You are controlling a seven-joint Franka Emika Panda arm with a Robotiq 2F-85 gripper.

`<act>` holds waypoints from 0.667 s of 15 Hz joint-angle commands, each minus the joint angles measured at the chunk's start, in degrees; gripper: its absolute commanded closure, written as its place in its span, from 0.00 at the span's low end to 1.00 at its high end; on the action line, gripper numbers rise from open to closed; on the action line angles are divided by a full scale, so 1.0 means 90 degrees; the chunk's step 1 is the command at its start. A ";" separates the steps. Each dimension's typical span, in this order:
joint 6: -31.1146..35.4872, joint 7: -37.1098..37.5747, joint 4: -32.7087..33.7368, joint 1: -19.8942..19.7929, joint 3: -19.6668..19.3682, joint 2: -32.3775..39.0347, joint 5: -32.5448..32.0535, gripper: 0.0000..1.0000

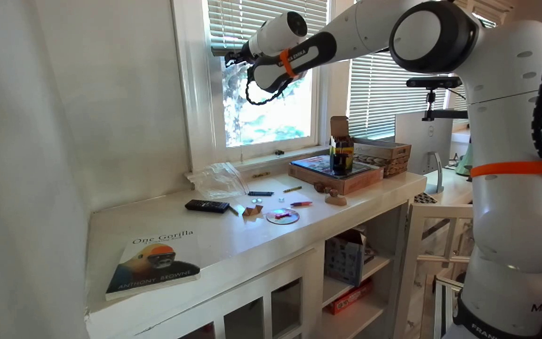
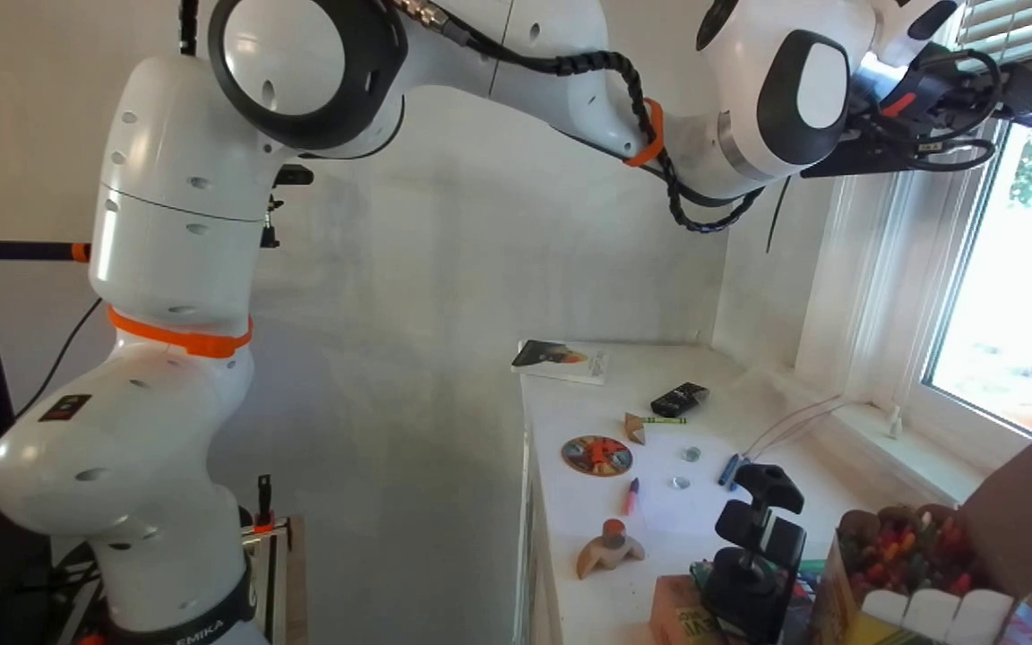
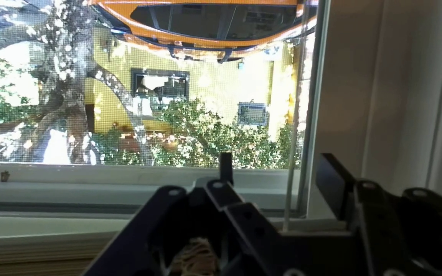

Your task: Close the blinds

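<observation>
1. Nearest in an exterior view, a book [image 1: 158, 263] is laid flat on the bench [image 1: 238, 235], its cover turned up.
2. Behind it, a remote control [image 1: 206, 206], a shiny disc [image 1: 294, 217] and a few crayons [image 1: 301, 204] are scattered.
3. By the windowsill [image 1: 271, 161], a clear plastic bag [image 1: 219, 181] is crumpled; farther along, an open crayon box [image 1: 342, 157] is stood on a flat box [image 1: 365, 180].
4. In both exterior views, the robot arm [image 1: 355, 33] is stretched toward the window [image 1: 271, 115]. In the wrist view, the fingers [image 3: 332, 184] are seen spread apart. They are held close to the bottom rail [image 1: 224, 51] of the blind [image 1: 247, 19]; whether it is touched cannot be told.
5. The blind is hung across the upper part of the window; the lower glass [image 1: 275, 121] is uncovered.
6. Past the glass, in the wrist view, a tree [image 3: 67, 57], an orange car [image 3: 213, 23] and a yellow house [image 3: 221, 82] are shown upside down.
</observation>
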 commanded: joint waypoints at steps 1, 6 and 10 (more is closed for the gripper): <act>0.0064 0.0055 0.0158 0.0006 0.0063 0.0150 0.0094 0.42; 0.0125 0.0095 0.0196 0.0048 -0.0033 0.0179 0.0029 0.87; 0.0097 0.0118 0.0220 0.0063 -0.0073 0.0182 0.0033 1.00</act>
